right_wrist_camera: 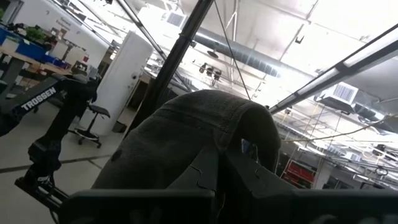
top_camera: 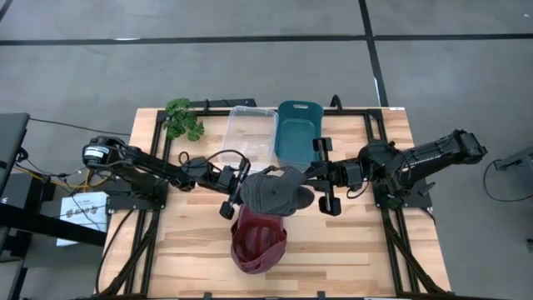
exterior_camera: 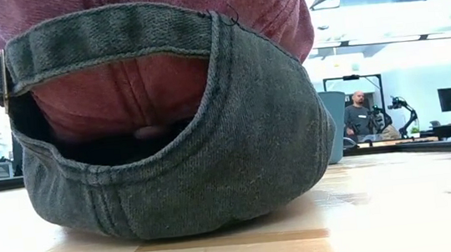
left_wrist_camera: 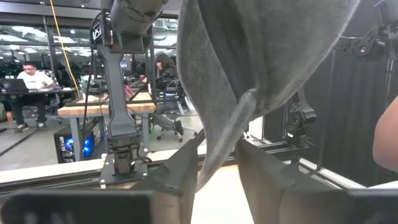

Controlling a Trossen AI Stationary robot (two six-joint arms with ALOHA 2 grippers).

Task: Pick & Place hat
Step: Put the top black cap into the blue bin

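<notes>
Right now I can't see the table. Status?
Right gripper shut on grey hat. Left gripper closing on same hat, lifted mid-table. Red hat lies beneath.

Grey denim cap hung lifted at table centre, fabric pinched between the right jaws, the left pair still closing on it. Maroon cloth cap lay on wood just beside, below the jaws.

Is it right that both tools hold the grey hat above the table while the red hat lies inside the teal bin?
Not quite. In the high view the red hat lies on the bare table, not inside the teal bin. Only the right tool holds the grey hat; the left tool is still closing on it.
</notes>
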